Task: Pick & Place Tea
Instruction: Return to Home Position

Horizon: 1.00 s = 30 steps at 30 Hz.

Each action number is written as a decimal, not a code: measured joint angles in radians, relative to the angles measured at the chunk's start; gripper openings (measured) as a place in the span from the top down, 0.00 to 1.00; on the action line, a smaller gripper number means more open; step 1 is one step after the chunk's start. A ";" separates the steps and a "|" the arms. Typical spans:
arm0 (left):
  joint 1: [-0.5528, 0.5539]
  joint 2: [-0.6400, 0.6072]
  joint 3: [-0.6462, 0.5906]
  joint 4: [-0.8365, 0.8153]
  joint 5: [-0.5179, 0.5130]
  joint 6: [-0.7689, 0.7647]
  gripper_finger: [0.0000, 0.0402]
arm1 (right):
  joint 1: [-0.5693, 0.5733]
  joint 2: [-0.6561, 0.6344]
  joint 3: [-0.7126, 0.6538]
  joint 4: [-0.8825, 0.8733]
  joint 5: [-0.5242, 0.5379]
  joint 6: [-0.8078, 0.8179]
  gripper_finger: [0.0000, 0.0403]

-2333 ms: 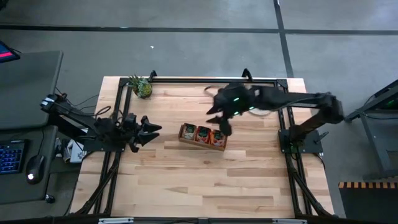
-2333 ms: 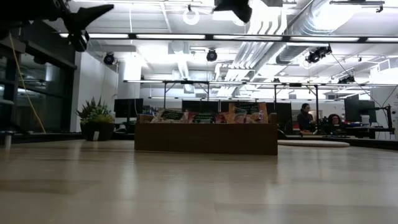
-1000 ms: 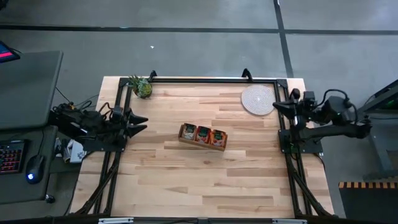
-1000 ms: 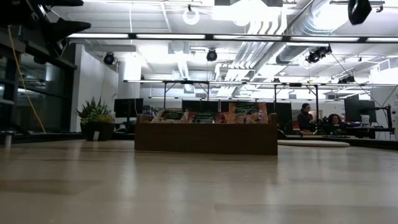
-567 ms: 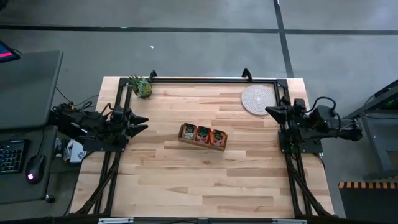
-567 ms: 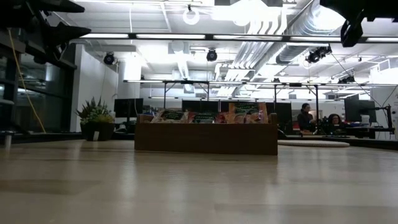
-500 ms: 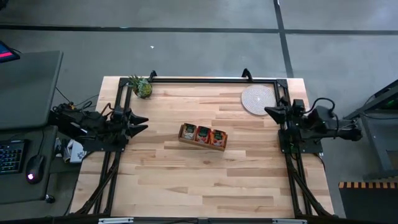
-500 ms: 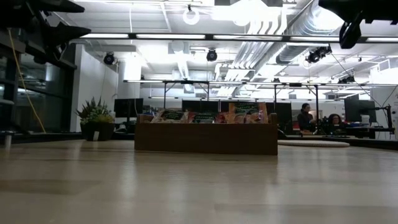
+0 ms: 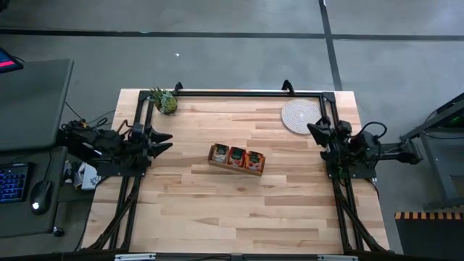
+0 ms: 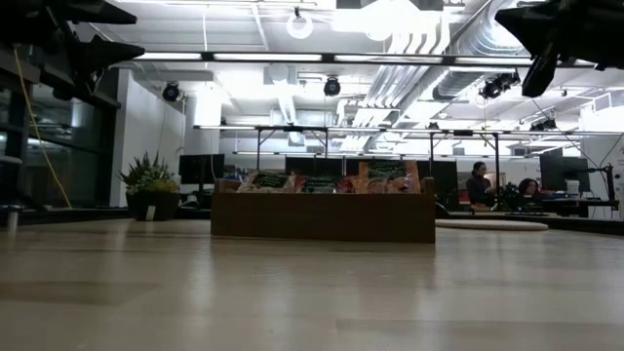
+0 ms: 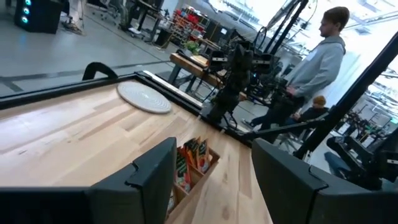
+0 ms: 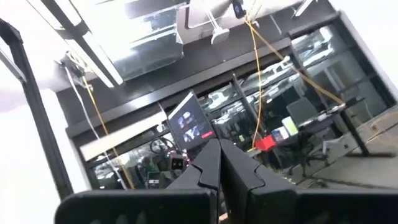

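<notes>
The tea sachets [image 9: 237, 154], orange-red with green, stand upright in the compartments of a long wooden box [image 9: 235, 167] at the table's middle. Their tops stick out above the box's wall [image 10: 324, 218] in the low view. My left gripper [image 9: 168, 142] hangs open at the table's left edge and points level toward the box, which shows between its fingers [image 11: 189, 169] farther off. My right gripper [image 9: 312, 130] is shut with nothing in it at the table's right edge; it is tipped upward toward the ceiling [image 12: 219, 163].
A round pale woven mat [image 9: 299, 116] lies at the far right, close to my right gripper. A small pineapple-like plant [image 9: 164, 101] stands at the far left corner. A black frame [image 9: 232, 92] borders the table. A person [image 11: 314, 62] stands beyond the table's right side.
My right arm has folded down at the table's right edge. Its gripper has sunk, crept a little toward the table's left and tipped nose-up, staying shut. The box and the tea have not moved.
</notes>
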 joint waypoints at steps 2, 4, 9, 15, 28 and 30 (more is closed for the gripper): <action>0.000 0.000 -0.009 0.031 -0.008 0.014 0.49 | -0.001 0.001 -0.002 0.020 0.006 -0.030 1.00; 0.000 -0.006 -0.048 0.106 -0.008 0.048 0.51 | -0.001 -0.001 -0.002 0.056 0.006 -0.057 1.00; 0.000 -0.017 -0.162 0.184 -0.032 0.030 0.62 | -0.001 -0.001 -0.002 0.033 0.015 -0.085 1.00; 0.000 -0.015 -0.282 0.334 0.001 -0.045 0.74 | -0.001 0.000 -0.002 -0.045 0.020 -0.042 1.00; 0.000 0.025 -0.283 0.325 -0.075 0.059 0.98 | -0.001 0.000 -0.003 -0.156 0.005 -0.009 1.00; 0.001 0.026 -0.284 0.322 -0.087 0.058 0.99 | -0.001 0.000 -0.003 -0.170 0.001 0.003 1.00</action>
